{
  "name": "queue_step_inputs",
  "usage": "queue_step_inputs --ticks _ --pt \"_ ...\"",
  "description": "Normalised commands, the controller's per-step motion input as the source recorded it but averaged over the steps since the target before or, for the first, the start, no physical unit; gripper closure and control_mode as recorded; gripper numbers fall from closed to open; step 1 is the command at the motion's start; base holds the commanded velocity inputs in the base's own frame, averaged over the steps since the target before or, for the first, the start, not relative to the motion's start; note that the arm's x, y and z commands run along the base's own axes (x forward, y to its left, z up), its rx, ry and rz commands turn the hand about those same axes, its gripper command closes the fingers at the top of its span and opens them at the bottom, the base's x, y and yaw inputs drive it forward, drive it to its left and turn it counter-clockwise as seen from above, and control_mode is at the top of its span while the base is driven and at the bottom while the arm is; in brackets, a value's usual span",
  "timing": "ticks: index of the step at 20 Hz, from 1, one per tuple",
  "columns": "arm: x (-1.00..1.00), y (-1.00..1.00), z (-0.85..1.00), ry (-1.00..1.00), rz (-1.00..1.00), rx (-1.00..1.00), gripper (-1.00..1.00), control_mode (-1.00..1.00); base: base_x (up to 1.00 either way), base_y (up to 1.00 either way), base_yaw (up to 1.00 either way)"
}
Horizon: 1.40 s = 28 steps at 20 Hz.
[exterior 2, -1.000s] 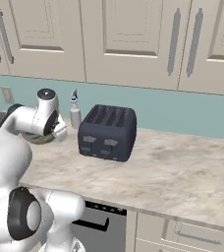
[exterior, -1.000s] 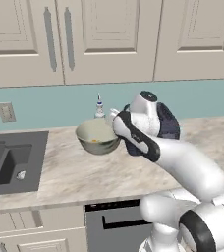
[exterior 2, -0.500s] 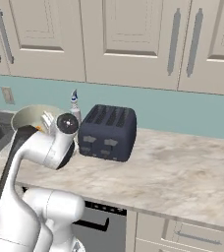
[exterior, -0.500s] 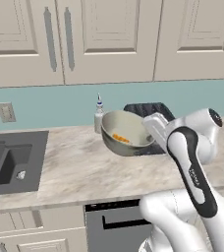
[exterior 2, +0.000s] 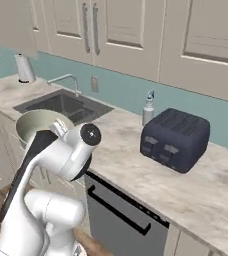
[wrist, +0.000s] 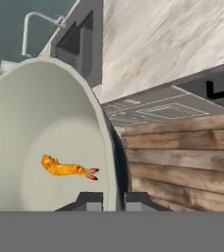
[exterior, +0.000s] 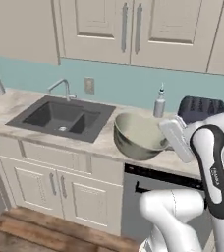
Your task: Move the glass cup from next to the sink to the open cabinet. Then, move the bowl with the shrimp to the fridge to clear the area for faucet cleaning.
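one bowl point(exterior: 139, 136) with one shrimp point(wrist: 66, 168) hangs off the counter point(exterior: 33, 104) edge right of the sink point(exterior: 61, 117), open floor below; the gripper point(wrist: 107, 200) fingers pinch its rim.

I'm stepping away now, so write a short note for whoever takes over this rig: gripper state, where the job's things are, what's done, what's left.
Gripper: shut on the rim of the bowl with the shrimp, one fingertip inside the wall and one outside.
Bowl: lifted off the counter, held in front of the cabinets, right of the sink. One shrimp lies inside.
Faucet: behind the sink, untouched.
Also on the counter: spray bottle and toaster.
Done: bowl picked up.
Left: carry it to the fridge and set it inside. The glass cup can't be confirmed from these views; check the open cabinet.
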Motion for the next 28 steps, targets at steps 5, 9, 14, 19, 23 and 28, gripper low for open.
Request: queue_step_inputs --ticks 5,9,14,19,23,28 --pt "0.00 0.00 0.00 0.00 0.00 0.00 1.00 1.00 -0.19 0.00 0.88" --pt "0.00 0.00 0.00 0.00 0.00 0.00 1.00 1.00 -0.05 0.04 0.92" --pt "0.00 0.00 0.00 0.00 0.00 0.00 1.00 1.00 -0.02 0.12 0.91" --pt "0.00 0.00 0.00 0.00 0.00 0.00 1.00 1.00 -0.02 0.10 0.87" --pt "0.00 0.00 0.00 0.00 0.00 0.00 1.00 1.00 0.02 0.09 0.80" --pt "0.00 0.00 0.00 0.00 0.00 0.00 1.00 1.00 0.14 0.00 0.73"
